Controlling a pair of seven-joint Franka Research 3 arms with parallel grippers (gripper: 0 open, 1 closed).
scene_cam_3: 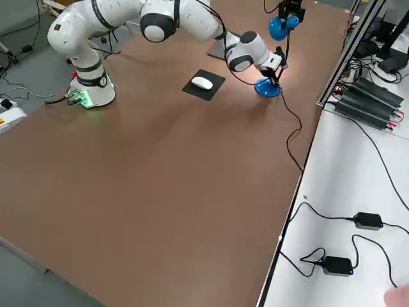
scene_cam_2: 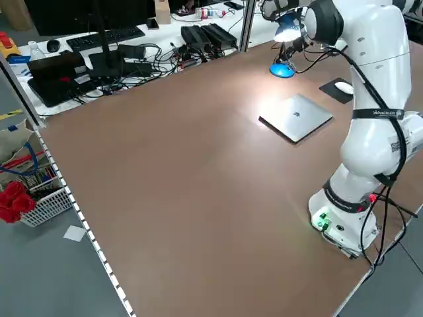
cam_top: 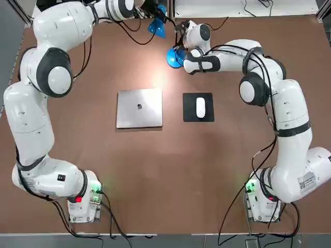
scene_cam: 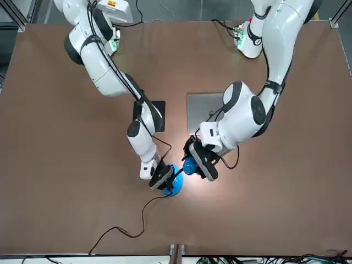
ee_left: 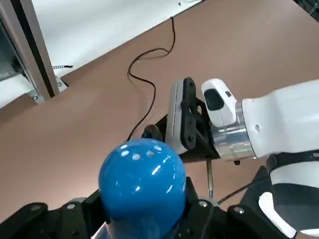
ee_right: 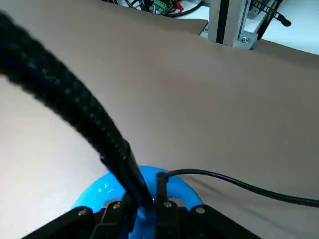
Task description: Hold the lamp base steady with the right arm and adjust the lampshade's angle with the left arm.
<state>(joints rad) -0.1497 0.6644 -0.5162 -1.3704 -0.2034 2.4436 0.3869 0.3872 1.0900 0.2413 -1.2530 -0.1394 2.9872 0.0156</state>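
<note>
Lampshade point(ee_left: 142, 181) gripped by raised left gripper point(ee_left: 144, 219).

Overhead, the camera looks straight down on the whole table point(cam_top: 165, 181), arm bases at the bottom edge. Across the table, the front camera faces back at them, high and steep. Both catch the laptop point(cam_top: 139, 107) mid-table. The two raised side cameras look diagonally over the table from opposite sides. Each wrist camera sits very close: the left one on the lampshade point(ee_left: 142, 181), the right one on the lamp base point(ee_right: 144, 191).
</note>
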